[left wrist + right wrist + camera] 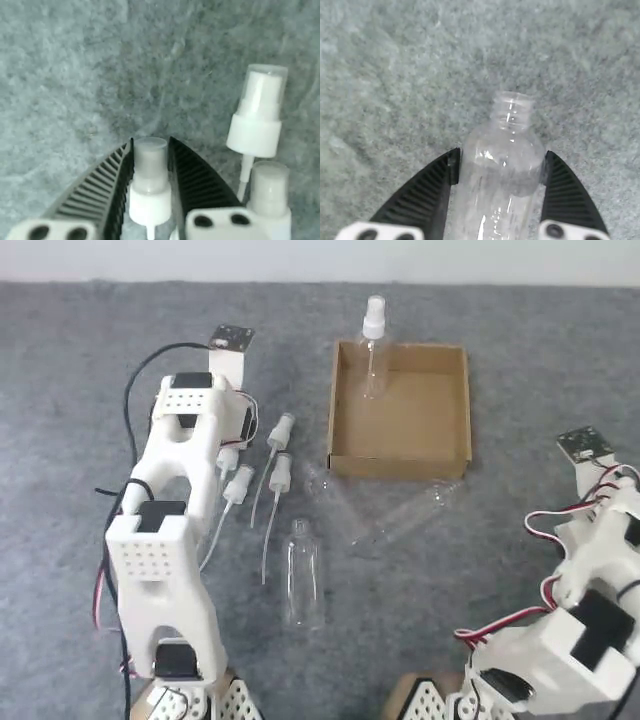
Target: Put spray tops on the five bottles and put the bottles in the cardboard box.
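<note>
— Left gripper [150, 141]?
— Pinched on a spray top [149, 180], with 2 loose tops [256, 112] just beside it on the grey mat [75, 75].
— Right gripper [501, 152]?
— Jaws flank an uncapped bottle [501, 172], seemingly pressing both sides.
— Cardboard box [400, 462]?
— Well apart from both arms. 1 capped bottle [373, 345] leans on its far wall, and clear bottles [415, 508] lie along its near edge.

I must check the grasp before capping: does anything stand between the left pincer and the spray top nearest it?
Nothing visible does. The white plastic spray top sits between the left pincer's black ribbed fingers, which touch it on both sides. Two other spray tops lie outside them.
</note>
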